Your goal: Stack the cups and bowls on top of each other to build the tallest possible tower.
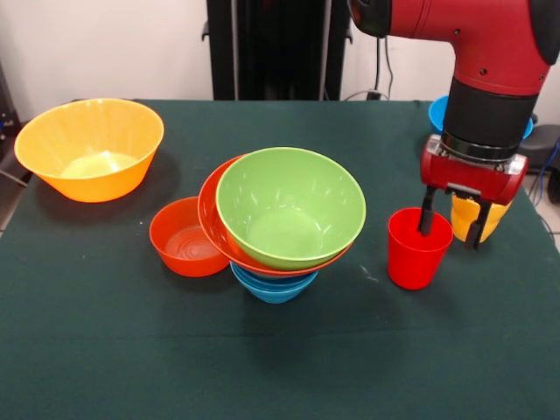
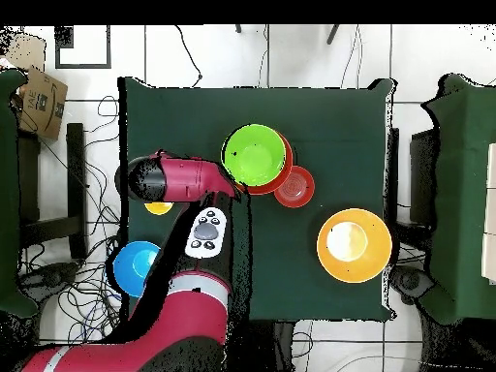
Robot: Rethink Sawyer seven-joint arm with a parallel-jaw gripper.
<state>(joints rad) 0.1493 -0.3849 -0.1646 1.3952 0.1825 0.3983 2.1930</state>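
A tower stands mid-table: a green bowl tilted in a red-orange bowl on a blue bowl. From overhead the green bowl covers most of it. The red cup stands upright to the tower's right. My gripper is open over the cup's right wall, with one finger inside the cup and the other outside. The yellow cup stands just behind the gripper and also shows in the overhead view. The arm hides the red cup from overhead.
A small red-orange bowl sits against the tower's left side. A large orange-yellow bowl stands at the far left. A blue bowl sits at the table's edge behind the arm. The table has a dark green cloth.
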